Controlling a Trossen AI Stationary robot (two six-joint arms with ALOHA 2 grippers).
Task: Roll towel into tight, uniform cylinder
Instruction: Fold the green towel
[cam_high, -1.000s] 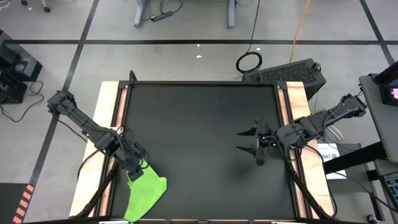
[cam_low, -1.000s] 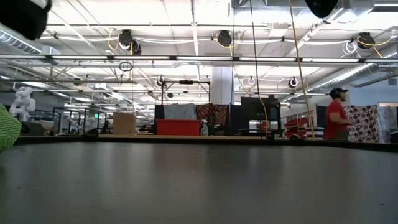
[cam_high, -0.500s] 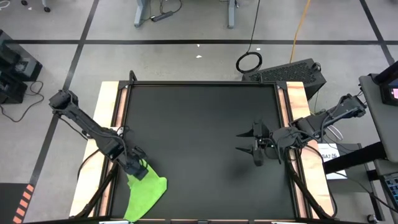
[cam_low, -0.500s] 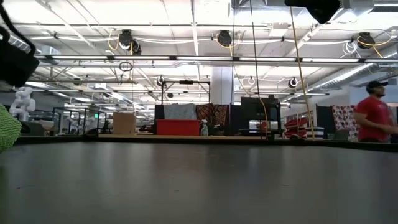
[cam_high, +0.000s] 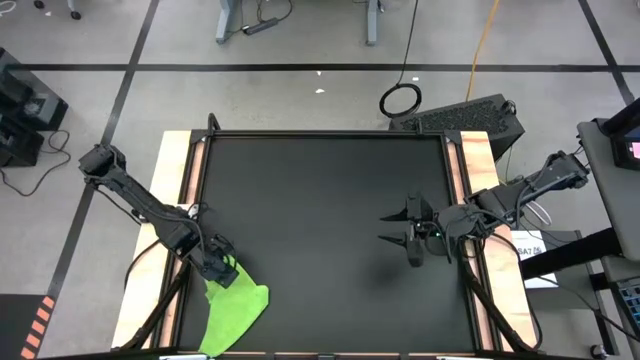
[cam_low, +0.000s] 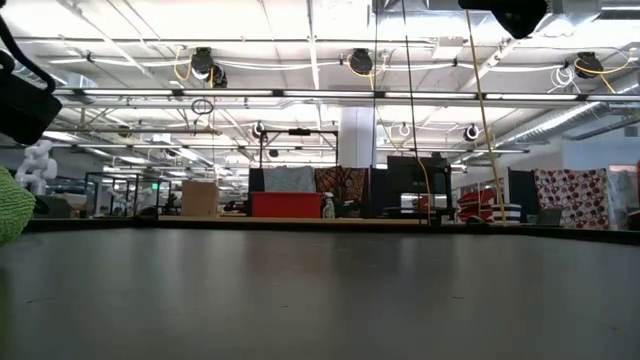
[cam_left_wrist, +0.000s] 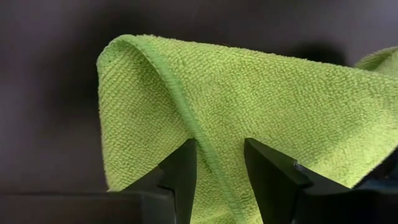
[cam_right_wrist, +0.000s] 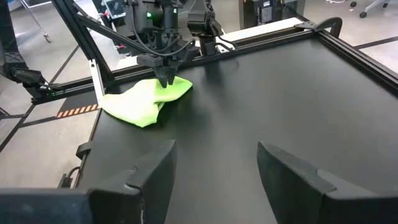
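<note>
The towel (cam_high: 234, 311) lies crumpled at the near-left corner of the black bench (cam_high: 320, 200), its long axis running aslant from its far end beneath the left gripper (cam_high: 224, 272) down toward the bench's near edge — not yet spread flat, let alone rolled. The coming move turns on one relation: the left gripper sits right at the towel's far corner, while the right gripper (cam_high: 401, 228) hovers over bare bench well apart on the right side, so the left arm is by far the nearer. In the left wrist view the cloth's raised fold, with its hemmed edge, runs straight into the gap between the two dark fingers (cam_left_wrist: 186, 171); the jaws stand partly apart around that hem, and I cannot tell whether they have pinched it or merely straddle it. The right jaws are plainly open and hold nothing, as its own wrist view shows. That view also gives what the overhead view cannot — the left gripper (cam_right_wrist: 168, 78) pointing steeply down with its tips at the top of the heaped towel (cam_right_wrist: 146, 99). The low view catches only a sliver of green at its left border (cam_low: 12, 205), which suggests that part of the cloth stands up off the bench rather than lying flat.
</note>
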